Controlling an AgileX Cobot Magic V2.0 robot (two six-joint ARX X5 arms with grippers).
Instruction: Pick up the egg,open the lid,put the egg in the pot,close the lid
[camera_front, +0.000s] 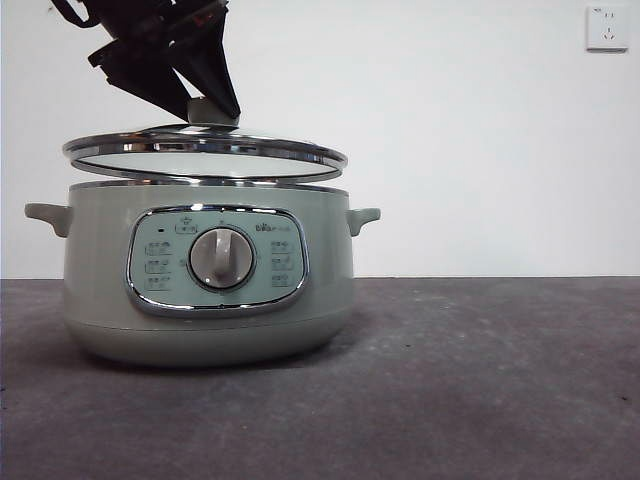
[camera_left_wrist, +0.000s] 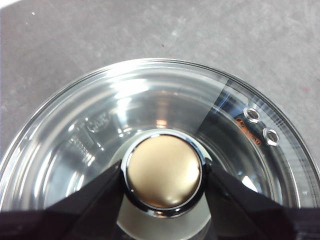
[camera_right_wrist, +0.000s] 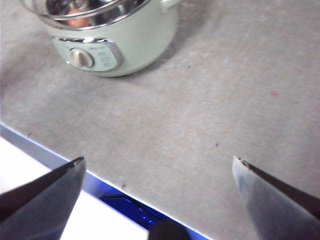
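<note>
1. Front view: the pot (camera_front: 210, 275) stands on the grey table (camera_front: 480, 380) left of centre, its control panel (camera_front: 218, 260) and dial (camera_front: 221, 258) facing the camera, a small handle (camera_front: 48, 215) sticking out at each side.
2. The lid (camera_front: 205, 155) hangs just above the pot's rim, close to level, with a thin gap showing between the two; it does not touch the pot.
3. The left gripper (camera_front: 205, 105) comes down from the top left of the front view and clamps the knob (camera_front: 207, 110) of the lid.
4. Left wrist view: both black jaws press against opposite sides of the round knob (camera_left_wrist: 163, 172), so this gripper is closed on the lid (camera_left_wrist: 150, 115); grey table (camera_left_wrist: 150, 30) shows beyond the glass.
5. Right wrist view: the right gripper (camera_right_wrist: 157, 175) hangs over the table's near edge, well apart from the pot (camera_right_wrist: 125, 40), with its jaws spread wide and nothing between them.
6. The egg (camera_right_wrist: 76, 17) lies inside the pot, seen as a reddish patch against the shiny inner wall under the raised lid (camera_right_wrist: 85, 7).
7. A white wall socket (camera_front: 607, 27) sits on the wall at the upper right of the front view.
</note>
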